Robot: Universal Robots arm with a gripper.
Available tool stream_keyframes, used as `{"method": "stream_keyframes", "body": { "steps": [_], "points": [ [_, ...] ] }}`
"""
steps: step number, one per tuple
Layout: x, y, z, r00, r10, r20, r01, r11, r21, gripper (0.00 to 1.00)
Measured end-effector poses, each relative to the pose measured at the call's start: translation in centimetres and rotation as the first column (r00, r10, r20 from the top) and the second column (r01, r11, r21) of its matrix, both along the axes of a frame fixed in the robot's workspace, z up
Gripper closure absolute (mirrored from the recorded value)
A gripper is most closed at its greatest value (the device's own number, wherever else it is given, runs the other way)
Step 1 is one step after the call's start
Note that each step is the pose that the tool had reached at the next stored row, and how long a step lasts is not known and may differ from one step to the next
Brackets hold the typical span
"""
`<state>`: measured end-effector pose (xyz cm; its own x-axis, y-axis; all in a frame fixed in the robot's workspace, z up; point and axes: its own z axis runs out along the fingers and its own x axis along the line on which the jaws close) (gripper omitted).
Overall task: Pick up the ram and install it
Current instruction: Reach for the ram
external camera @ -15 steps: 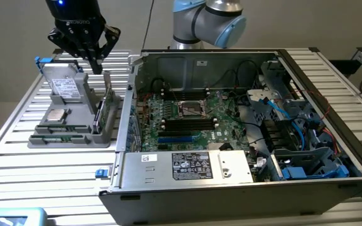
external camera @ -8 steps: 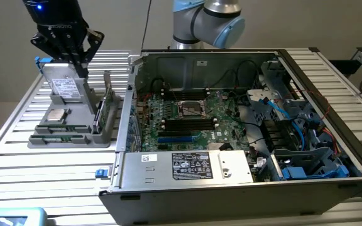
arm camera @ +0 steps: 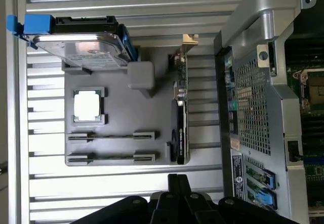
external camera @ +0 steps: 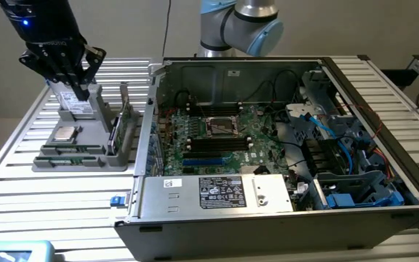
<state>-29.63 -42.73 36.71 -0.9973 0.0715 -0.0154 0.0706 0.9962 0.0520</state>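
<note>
Low at the exterior view's left: ram (external camera: pixel 71 160) sits in near slot of grey fixture (external camera: pixel 49 148) on counter (external camera: pixel 20 188). Tool (external camera: pixel 83 93), upper left, fingers pressed together, empty, over fixture's far end.

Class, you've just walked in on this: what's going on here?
A robot arm's gripper, fingers shut and holding nothing, hangs over a grey parts holder beside an open computer case. The ram lies untouched in the holder, along with a hard drive and a processor.
</note>
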Motion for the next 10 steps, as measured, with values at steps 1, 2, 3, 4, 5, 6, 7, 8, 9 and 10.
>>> {"method": "stream_keyframes", "body": {
  "steps": [1, 2, 3, 4, 5, 6, 7, 8, 9, 10],
  "points": [
    [-0.3, -0.13, -0.17, 1.0000, 0.000, -0.0003, 0.000, 1.0000, 0.0000, 0.89],
    [-0.6, -0.24, -0.34, 1.0000, 0.000, -0.0008, 0.000, 1.0000, 0.0000, 0.89],
    [-0.9, -0.32, -0.53, 1.0000, 0.000, -0.0012, 0.000, 1.0000, 0.0000, 0.89],
    [-1.3, -0.37, -0.72, 1.0000, 0.000, -0.0019, 0.000, 1.0000, 0.0000, 0.89],
    [-1.7, -0.41, -0.90, 1.0000, 0.000, -0.0031, 0.000, 1.0000, 0.0000, 0.89],
    [-2.0, -0.44, -1.08, 1.0000, 0.000, -0.0046, 0.000, 1.0000, 0.0000, 0.89],
    [-2.4, -0.47, -1.24, 1.0000, 0.000, -0.0068, 0.000, 1.0000, 0.0000, 0.89],
    [-2.7, -0.48, -1.40, 1.0000, 0.000, -0.0096, 0.000, 1.0000, 0.0000, 0.89],
    [-3.1, -0.49, -1.56, 0.9999, 0.000, -0.0126, 0.000, 1.0000, 0.0000, 0.89],
    [-3.4, -0.49, -1.71, 0.9999, 0.000, -0.0158, 0.000, 1.0000, 0.0001, 0.89]
  ]
}}
